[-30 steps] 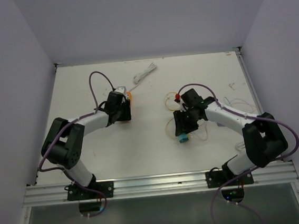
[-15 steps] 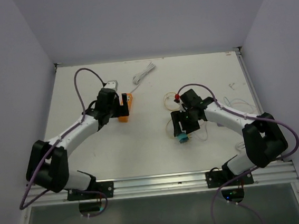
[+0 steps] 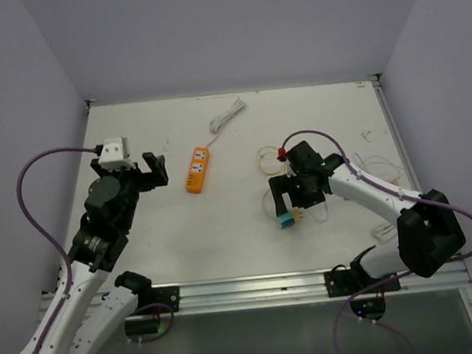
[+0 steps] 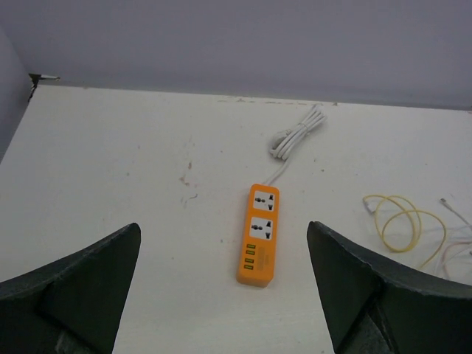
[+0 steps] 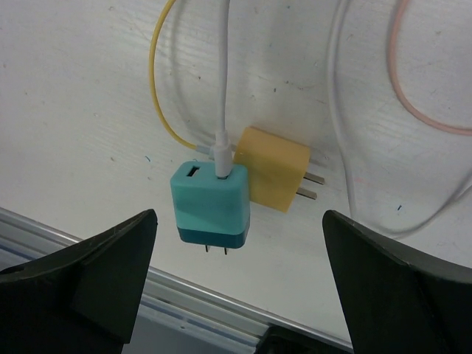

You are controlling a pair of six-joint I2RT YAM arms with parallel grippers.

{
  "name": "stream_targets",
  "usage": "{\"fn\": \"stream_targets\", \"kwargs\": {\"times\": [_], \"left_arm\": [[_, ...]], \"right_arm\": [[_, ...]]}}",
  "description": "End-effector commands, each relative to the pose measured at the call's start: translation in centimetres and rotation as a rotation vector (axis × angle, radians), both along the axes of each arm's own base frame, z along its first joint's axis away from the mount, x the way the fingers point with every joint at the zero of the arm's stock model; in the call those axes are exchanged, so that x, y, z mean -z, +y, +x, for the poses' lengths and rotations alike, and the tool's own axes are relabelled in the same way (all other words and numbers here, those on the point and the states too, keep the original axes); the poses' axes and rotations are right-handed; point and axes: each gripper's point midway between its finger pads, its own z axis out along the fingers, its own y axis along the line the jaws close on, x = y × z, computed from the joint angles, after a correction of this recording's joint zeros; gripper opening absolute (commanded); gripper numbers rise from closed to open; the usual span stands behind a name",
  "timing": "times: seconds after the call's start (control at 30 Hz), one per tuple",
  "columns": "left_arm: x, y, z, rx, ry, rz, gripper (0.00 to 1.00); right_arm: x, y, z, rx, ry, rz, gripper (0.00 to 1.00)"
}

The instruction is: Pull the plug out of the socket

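Currently we find the left hand (image 3: 129, 170) raised over the left part of the tabletop (image 3: 225, 237), its jaws spread wide and holding nothing. Its wrist view looks down on the orange socket strip (image 4: 259, 234), which lies flat and well apart from both fingers. The strip's white cord (image 4: 299, 136) runs to a bundle near the far wall. We find the right hand (image 3: 291, 205) low over the teal plug (image 5: 211, 204), jaws likewise wide, one finger on either side and clear of it. The plug lies on the tabletop with its prongs bare, well apart from the strip. A white cable (image 5: 225, 74) enters its top, and a yellow adapter (image 5: 273, 168) touches its side
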Motion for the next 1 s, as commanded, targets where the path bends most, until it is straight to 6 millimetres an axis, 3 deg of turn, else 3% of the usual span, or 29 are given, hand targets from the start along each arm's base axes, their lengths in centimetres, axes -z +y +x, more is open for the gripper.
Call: {"fn": "stream_targets", "kwargs": {"times": [0.0,0.13,0.33,0.57,0.7,0.83,0.87,0.93,0.97], "left_arm": [[2.8,2.8,-1.0,-0.092,0.026,0.112,0.98],[3.9,3.9,-1.9,-0.127,0.026,0.129,0.99],[4.2,3.5,-1.1,-0.120,0.034,0.134,0.99],[4.2,3.6,-1.1,-0.130,0.028,0.129,0.98],[4.0,3.7,-1.2,-0.133,0.018,0.127,0.98],[4.1,3.6,-1.1,-0.128,0.025,0.132,0.97],[4.3,3.5,-1.0,-0.126,0.030,0.134,0.97],[4.4,3.5,-1.0,-0.125,0.032,0.135,0.97],[4.4,3.5,-1.0,-0.126,0.033,0.134,0.97]], "right_arm": [[0.1,-0.8,-1.3,-0.014,0.022,-0.037,0.99],[0.9,-0.6,-1.8,-0.002,0.034,-0.031,0.99],[2.8,0.2,-2.0,-0.006,0.078,-0.029,0.99],[4.9,1.1,-1.1,-0.026,0.079,-0.060,0.91],[5.6,2.2,0.4,-0.034,0.043,-0.077,0.85],[5.6,4.0,2.7,-0.058,0.002,-0.105,0.68],[4.8,5.4,4.0,-0.071,-0.039,-0.088,0.65],[5.4,6.6,5.1,-0.088,-0.045,-0.093,0.59],[4.4,7.8,6.6,-0.087,-0.087,-0.081,0.58]]}}
